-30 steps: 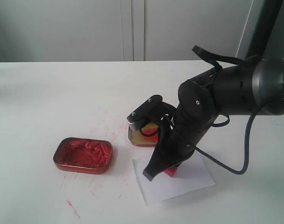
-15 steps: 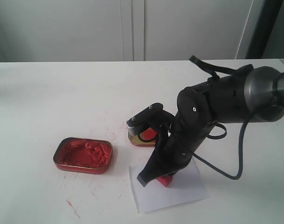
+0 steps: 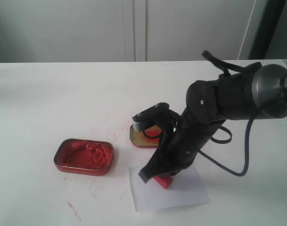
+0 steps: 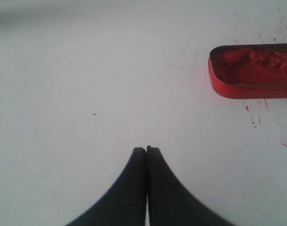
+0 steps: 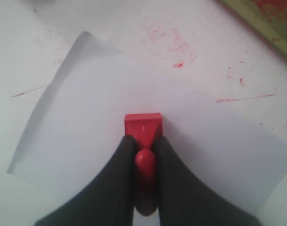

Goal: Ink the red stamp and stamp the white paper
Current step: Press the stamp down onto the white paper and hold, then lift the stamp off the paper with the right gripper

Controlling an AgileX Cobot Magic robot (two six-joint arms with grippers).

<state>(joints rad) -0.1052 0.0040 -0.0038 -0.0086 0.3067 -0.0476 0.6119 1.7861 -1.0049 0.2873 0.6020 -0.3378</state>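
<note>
Two tins: red tin (image 3: 80, 168), lumpy paste (image 3: 86, 153); gold tin (image 3: 135, 139), smear (image 3: 152, 133); stamp (image 3: 164, 181) on paper (image 3: 190, 194).

stamp: red stamp (image 5: 143, 126) base down on white paper (image 5: 86, 117)
grip: right gripper (image 5: 144, 157) clamped around its handle

Inspection finding: no text, label, brand, number or sign can be read in any view. The red marks (image 3: 73, 210) on the surface (image 3: 63, 94) are smears and specks that form no characters.
</note>
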